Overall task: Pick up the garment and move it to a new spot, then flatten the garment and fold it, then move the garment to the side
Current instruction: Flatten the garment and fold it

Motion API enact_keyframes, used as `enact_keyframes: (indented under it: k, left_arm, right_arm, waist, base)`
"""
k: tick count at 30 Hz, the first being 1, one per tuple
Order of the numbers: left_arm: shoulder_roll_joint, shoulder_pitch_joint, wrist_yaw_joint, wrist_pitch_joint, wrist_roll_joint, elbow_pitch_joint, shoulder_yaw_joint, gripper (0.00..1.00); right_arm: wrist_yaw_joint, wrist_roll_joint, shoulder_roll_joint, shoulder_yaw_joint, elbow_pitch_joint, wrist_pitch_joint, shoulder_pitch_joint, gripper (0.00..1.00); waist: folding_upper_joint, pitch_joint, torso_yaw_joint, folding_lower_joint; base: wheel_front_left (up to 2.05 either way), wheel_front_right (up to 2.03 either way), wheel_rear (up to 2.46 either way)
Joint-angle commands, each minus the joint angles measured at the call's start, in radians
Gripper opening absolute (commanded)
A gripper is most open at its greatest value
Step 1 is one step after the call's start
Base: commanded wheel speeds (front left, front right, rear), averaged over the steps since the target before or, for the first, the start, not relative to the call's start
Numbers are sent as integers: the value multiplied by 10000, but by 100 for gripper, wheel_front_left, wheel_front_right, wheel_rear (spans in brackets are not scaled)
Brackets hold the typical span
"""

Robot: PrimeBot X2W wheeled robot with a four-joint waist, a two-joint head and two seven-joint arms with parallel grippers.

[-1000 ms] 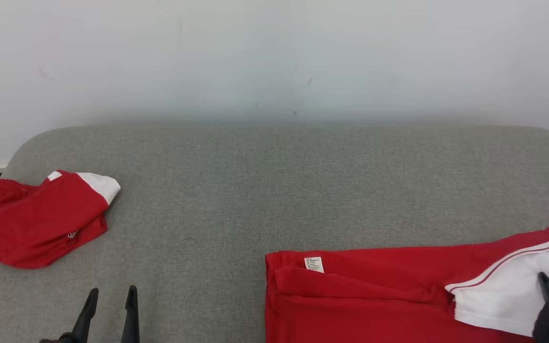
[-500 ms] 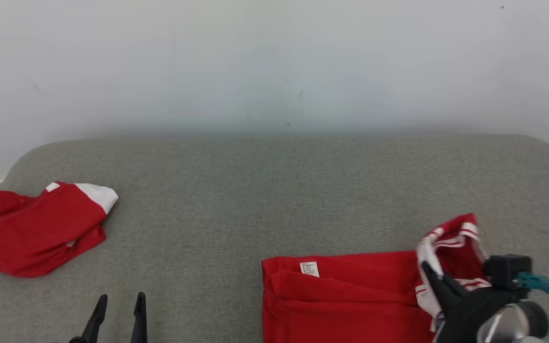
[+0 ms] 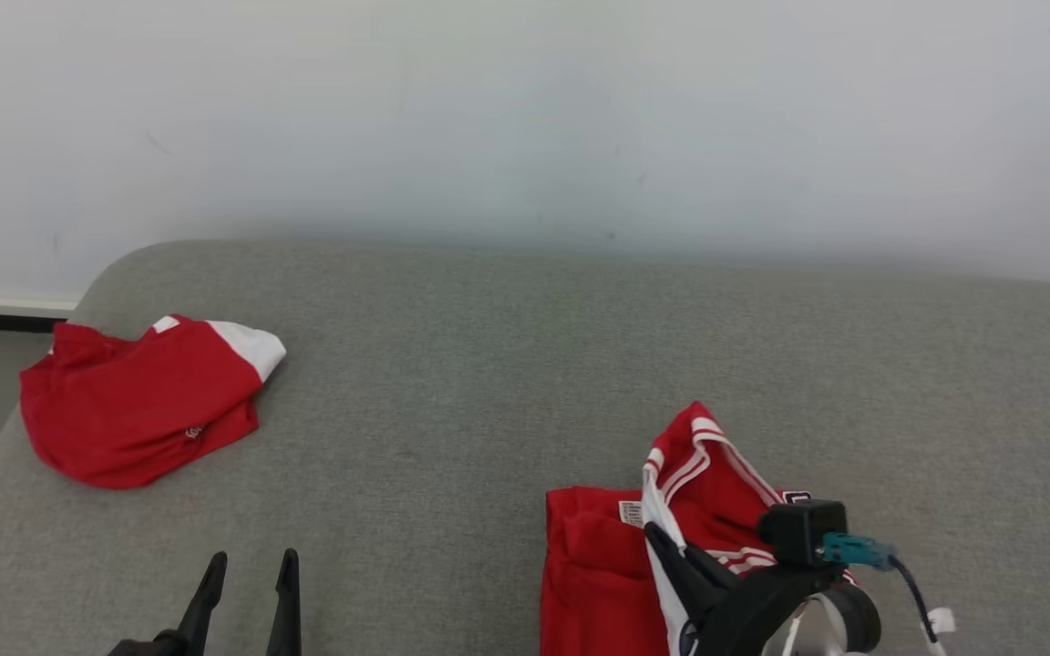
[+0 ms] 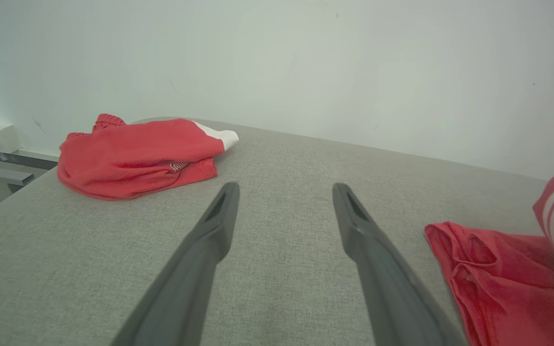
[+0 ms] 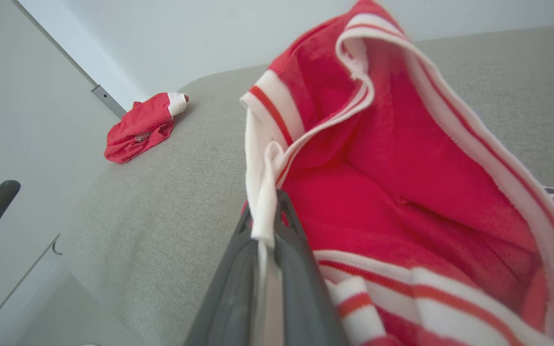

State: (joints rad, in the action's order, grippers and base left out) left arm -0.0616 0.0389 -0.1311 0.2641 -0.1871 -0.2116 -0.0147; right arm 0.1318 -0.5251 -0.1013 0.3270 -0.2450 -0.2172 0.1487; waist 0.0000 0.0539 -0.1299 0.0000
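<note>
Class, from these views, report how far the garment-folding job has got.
Done: the garment lies partly flat on the grey cushion, so placing and flattening look finished. In hand: the right gripper, jaws shut on its white-trimmed end, holds it raised over the flat part. Left: finishing the fold and moving it aside. The left gripper is open.

Grey pad (image 3: 488, 364) w/ garment (image 3: 593, 583); red bundle (image 3: 138, 410)

red garms (image 3: 138, 410) (image 3: 598, 583) x2 | claws (image 3: 252, 558) (image 3: 657, 538) x2 | grey pad (image 3: 488, 364) x1
</note>
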Motion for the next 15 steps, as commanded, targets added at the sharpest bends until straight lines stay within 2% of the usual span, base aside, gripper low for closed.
enact_keyframes:
  k: [1, 5, 6, 7, 8, 15]
  left_arm:
    - [3, -142, 16, 2, -99, -44, 16, 100]
    - [12, -234, 16, 2, -132, -112, 116, 100]
    - [10, -253, 16, 2, -129, -131, 123, 100]
    - [10, -253, 16, 2, -129, -131, 123, 100]
    - [8, -264, 16, 2, -134, -147, 121, 100]
    - [-65, -164, 16, 2, -121, -199, 41, 100]
  right_arm:
    - [-24, -9, 155, 214, -263, 186, 148, 0]
    - [-24, -2, 328, 472, -913, 476, 356, 0]
    - [-24, 10, 354, 509, -1015, 630, 441, 7]
    - [-24, 10, 354, 509, -1015, 630, 441, 7]
    - [-24, 36, 380, 604, -1084, 760, 529, 98]
    - [-24, 179, 62, 563, -758, 1962, 853, 100]
  waist:
    - [0, -58, -286, 0]
    - [0, -109, -478, 0]
    - [0, -114, -499, 0]
    - [0, -114, -499, 0]
    - [0, -116, -512, 0]
    - [0, -10, -226, 0]
  base:
    - [0, 0, 0]
    - [0, 0, 0]
    - [0, 0, 0]
    - [0, 0, 0]
    - [0, 0, 0]
    - [0, 0, 0]
